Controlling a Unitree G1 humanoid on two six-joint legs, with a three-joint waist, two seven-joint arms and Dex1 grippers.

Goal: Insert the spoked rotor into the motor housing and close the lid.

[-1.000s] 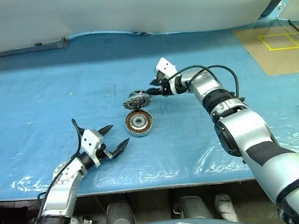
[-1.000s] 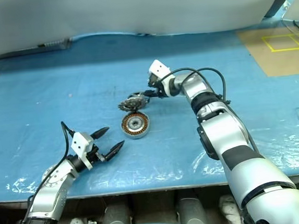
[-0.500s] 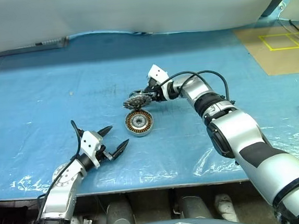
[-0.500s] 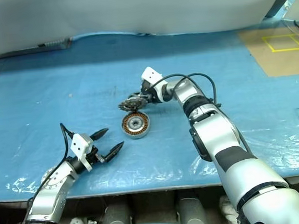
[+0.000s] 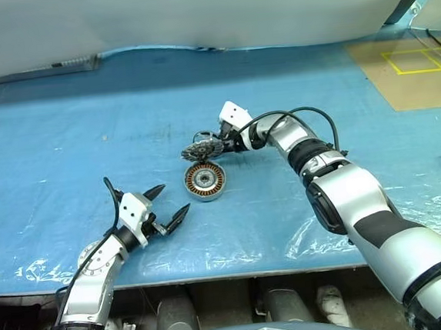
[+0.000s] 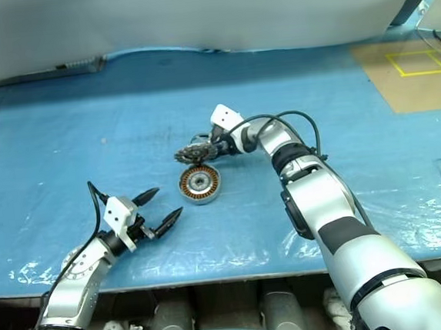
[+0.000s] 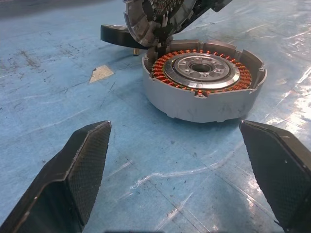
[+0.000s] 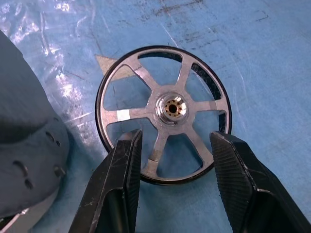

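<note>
Right gripper [image 8: 172, 145] is seen half open and empty, poised over the near edge of the spoked wheel [image 8: 165, 77], which lies flat on the blue table [image 5: 86, 130]. No grasp made yet. The toothed lid [image 5: 202, 149] stands tilted just beside it, leaning at the far rim of the copper-wound housing [image 5: 205, 180]; contact cannot be confirmed. The housing is open and without the wheel. Left gripper [image 5: 177, 198] is held wide open, empty, well short of the housing. Step judged: picking up the wheel. Next, lowering and closing on the rim is called for, without knocking the lid.
</note>
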